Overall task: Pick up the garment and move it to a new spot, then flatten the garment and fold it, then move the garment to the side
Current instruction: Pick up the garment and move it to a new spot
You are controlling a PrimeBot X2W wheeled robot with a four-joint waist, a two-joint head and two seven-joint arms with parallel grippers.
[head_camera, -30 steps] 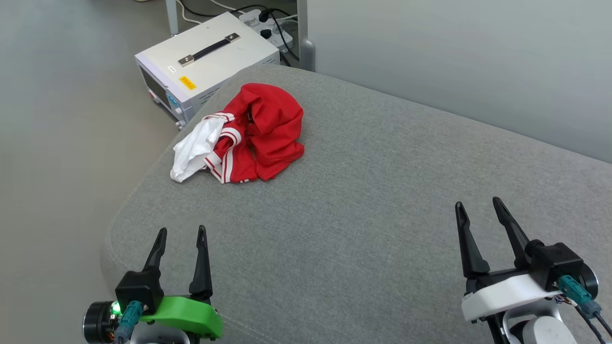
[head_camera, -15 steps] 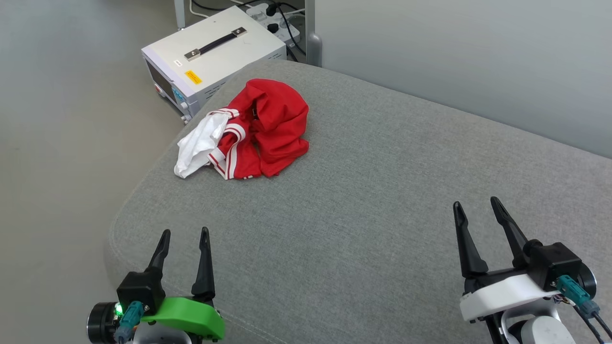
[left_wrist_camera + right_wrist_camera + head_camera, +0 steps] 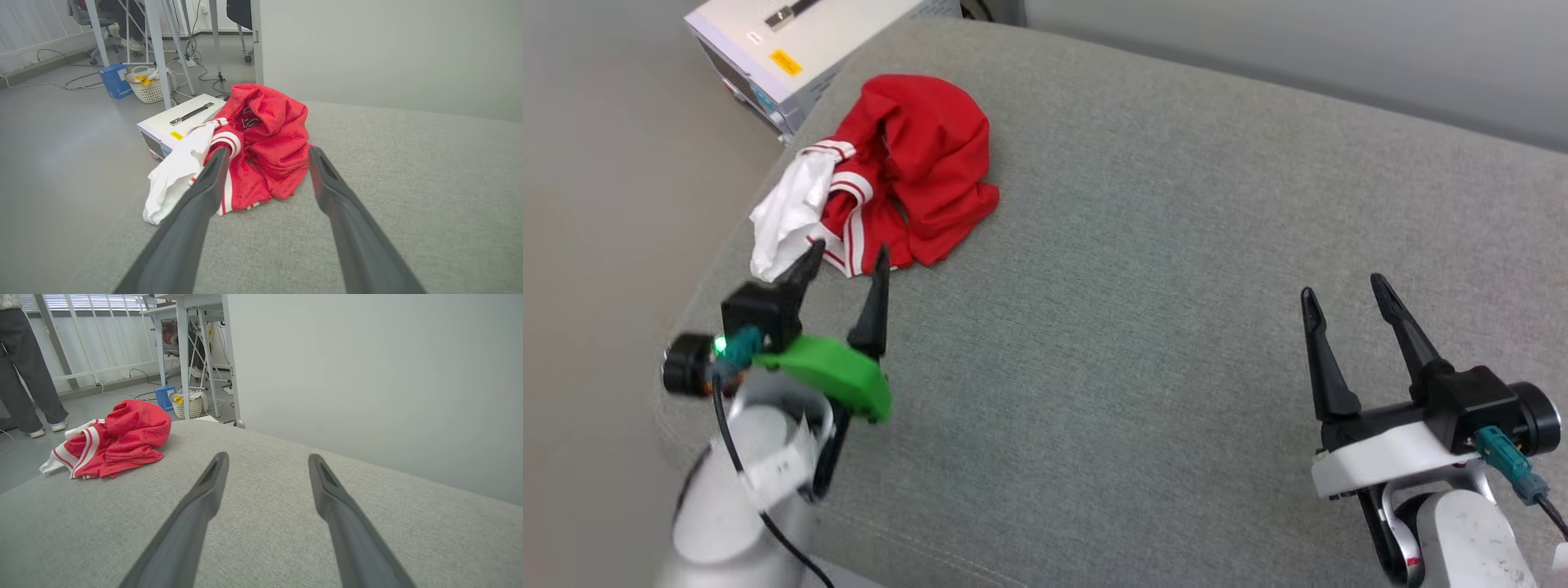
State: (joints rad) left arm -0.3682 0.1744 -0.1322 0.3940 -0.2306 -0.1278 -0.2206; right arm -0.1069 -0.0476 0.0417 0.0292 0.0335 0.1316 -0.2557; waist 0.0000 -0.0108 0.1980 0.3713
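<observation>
The shirt point(image 3: 907, 155) lies crumpled at the far left corner of the grey cushion point(image 3: 1143, 269), just ahead of my left hand point(image 3: 847, 250), whose open fingers reach its near edge. Half a second ago that hand hung well short. My right hand point(image 3: 1343, 287), also open, sits well apart. The shirt's red body is bunched, with a white sleeve and striped trim showing.

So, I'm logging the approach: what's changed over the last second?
The left claw has reached forward to the near edge of the crumpled red-and-white jersey, jaws open, nothing gripped. The head view has shifted too. The right claw stays open and back, and the jersey lies unmoved on the grey cushion.
</observation>
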